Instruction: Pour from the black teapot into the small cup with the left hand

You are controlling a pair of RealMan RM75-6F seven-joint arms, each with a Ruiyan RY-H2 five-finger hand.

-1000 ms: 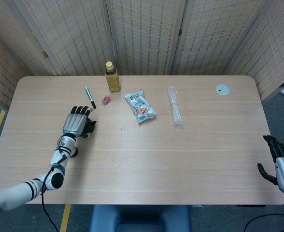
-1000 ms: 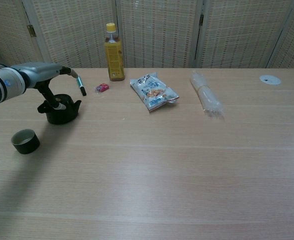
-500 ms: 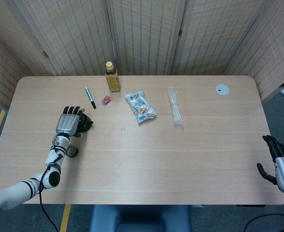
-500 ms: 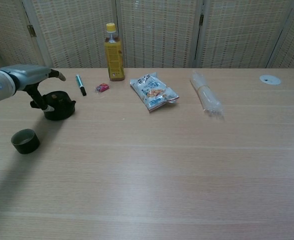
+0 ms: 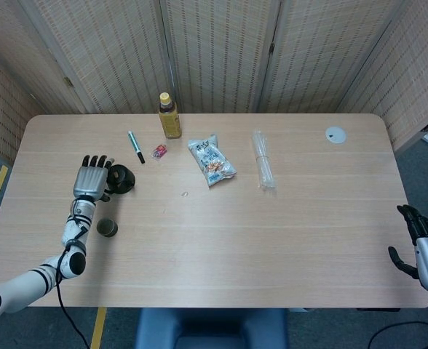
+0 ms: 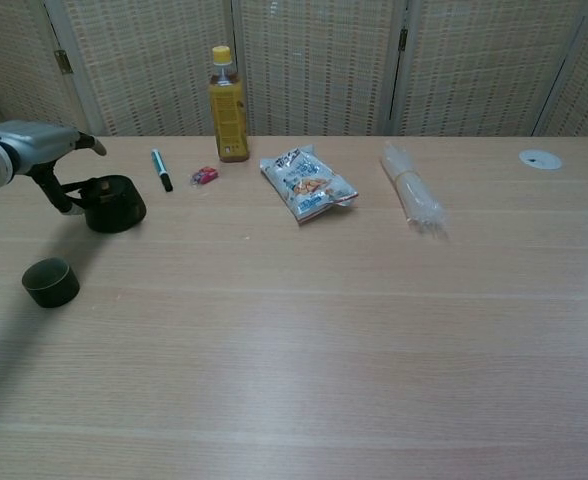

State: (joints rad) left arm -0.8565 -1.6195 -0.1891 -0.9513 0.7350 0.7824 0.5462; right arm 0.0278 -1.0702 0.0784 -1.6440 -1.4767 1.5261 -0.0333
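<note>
Teapot sits far-left on the surface, its handle toward the left hand, whose flat, spread fingers hold nothing; small cup waits just nearer for pouring.

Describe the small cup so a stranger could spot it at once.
Start at the table's left end, where the left hand sits by the black teapot. The small cup stands nearer the robot than both, alone on bare wood. It is a squat, dark, open-topped cylinder, without the teapot's handle.
</note>
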